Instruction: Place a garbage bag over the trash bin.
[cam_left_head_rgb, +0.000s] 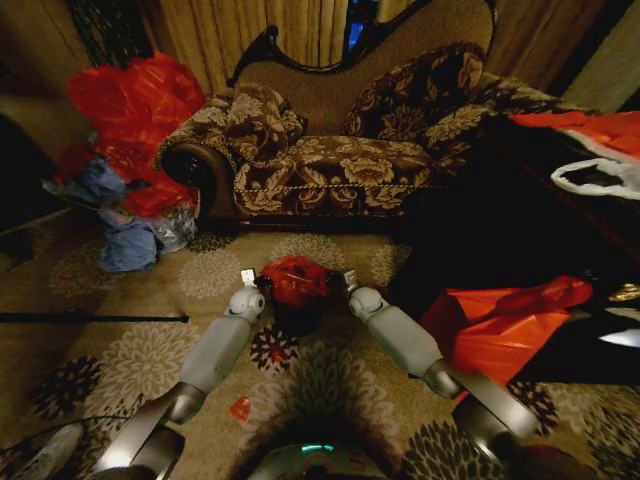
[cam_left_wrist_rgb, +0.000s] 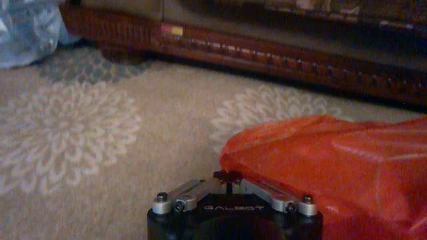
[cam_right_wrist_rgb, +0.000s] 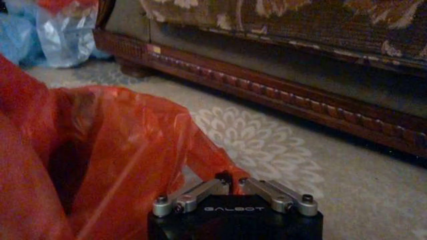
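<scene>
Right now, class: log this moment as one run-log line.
garbage bag: draped on trash bin | left gripper: shut on bag edge | right gripper: shut on bag edge

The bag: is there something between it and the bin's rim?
Nothing visible. The bag already sits on top of the bin; the left gripper and right gripper each pinch an edge of it.
</scene>
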